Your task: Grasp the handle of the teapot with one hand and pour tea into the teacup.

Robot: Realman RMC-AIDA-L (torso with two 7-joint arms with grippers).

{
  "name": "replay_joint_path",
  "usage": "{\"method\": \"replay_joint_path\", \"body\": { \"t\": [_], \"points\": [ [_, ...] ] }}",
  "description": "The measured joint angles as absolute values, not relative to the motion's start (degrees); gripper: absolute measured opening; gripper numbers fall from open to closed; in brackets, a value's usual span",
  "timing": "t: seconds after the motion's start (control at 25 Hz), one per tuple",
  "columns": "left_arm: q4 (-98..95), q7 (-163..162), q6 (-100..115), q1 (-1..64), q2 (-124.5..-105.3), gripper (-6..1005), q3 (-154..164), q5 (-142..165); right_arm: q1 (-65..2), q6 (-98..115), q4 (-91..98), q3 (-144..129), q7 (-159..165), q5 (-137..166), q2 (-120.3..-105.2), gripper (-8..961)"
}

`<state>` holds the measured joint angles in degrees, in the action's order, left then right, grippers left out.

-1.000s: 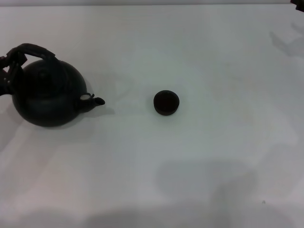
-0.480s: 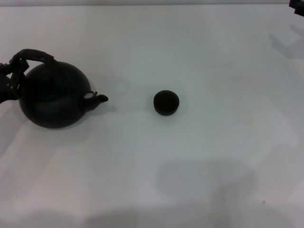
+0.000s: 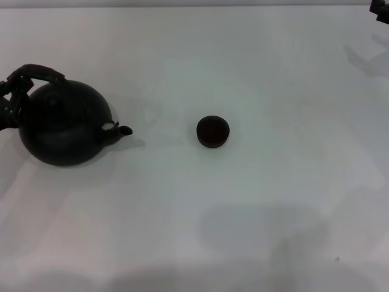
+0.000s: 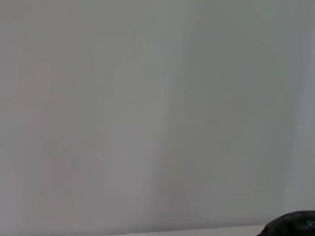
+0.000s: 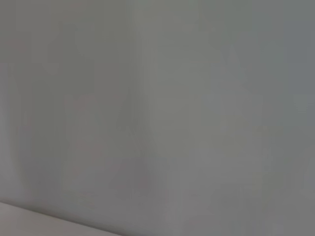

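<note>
The matte black teapot (image 3: 64, 125) is at the far left in the head view, its short spout (image 3: 124, 130) pointing right toward the teacup. Its arched handle (image 3: 39, 72) leans over the pot's far-left side. My left gripper (image 3: 8, 100) is at the left edge, closed on the handle's left end; most of it is out of frame. The small black teacup (image 3: 213, 131) stands alone near the middle, well apart from the spout. A dark edge, perhaps the teapot (image 4: 293, 223), shows in a corner of the left wrist view. My right gripper (image 3: 382, 9) is parked at the far right corner.
The white table (image 3: 255, 207) carries only the teapot and the cup. Soft shadows lie on the near part and at the far right. The right wrist view shows only a blank pale surface.
The teapot swung a little right half a second ago and has come back left; its spout now sits lower and farther from the cup. The cup and right arm have not moved.
</note>
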<state>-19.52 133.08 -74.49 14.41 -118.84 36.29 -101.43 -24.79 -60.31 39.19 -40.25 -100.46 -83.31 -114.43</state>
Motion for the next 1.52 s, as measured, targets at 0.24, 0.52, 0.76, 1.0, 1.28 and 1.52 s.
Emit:
{"method": "replay_joint_path", "body": {
  "t": [0.24,0.52,0.76,1.0,1.28,1.52],
  "points": [
    [-19.6,133.4,-74.8,14.4,-118.83,198,36.3,-101.5,-24.8,-60.4,39.2,-40.3,-100.4,-83.3,-114.43,845],
    [-19.6,133.4,-74.5,14.7,-118.74,336,36.3,-102.1,-24.8,-60.5,39.2,-40.2,-100.4,-83.3,-114.43,845],
    [-19.7,134.0,-76.5,14.4,-118.68,571,36.3,-102.1,-24.9,-60.4,39.2,-40.3,-100.4,-83.3,-114.43,845],
    [-19.8,134.5,-78.1,13.1,-118.6,737,36.5,-101.7,-24.9,-60.3,39.3,-40.1,-100.4,-83.3,-114.35,845],
    [-21.9,134.6,-78.8,9.4,-118.61,753,36.4,-102.0,-24.8,-60.1,39.4,-39.6,-100.4,-83.3,-114.11,845],
    [-23.3,137.0,-81.7,5.6,-118.77,750,35.2,-103.6,-24.7,-59.5,39.3,-39.6,-100.4,-83.3,-114.0,845]
  ]
}}
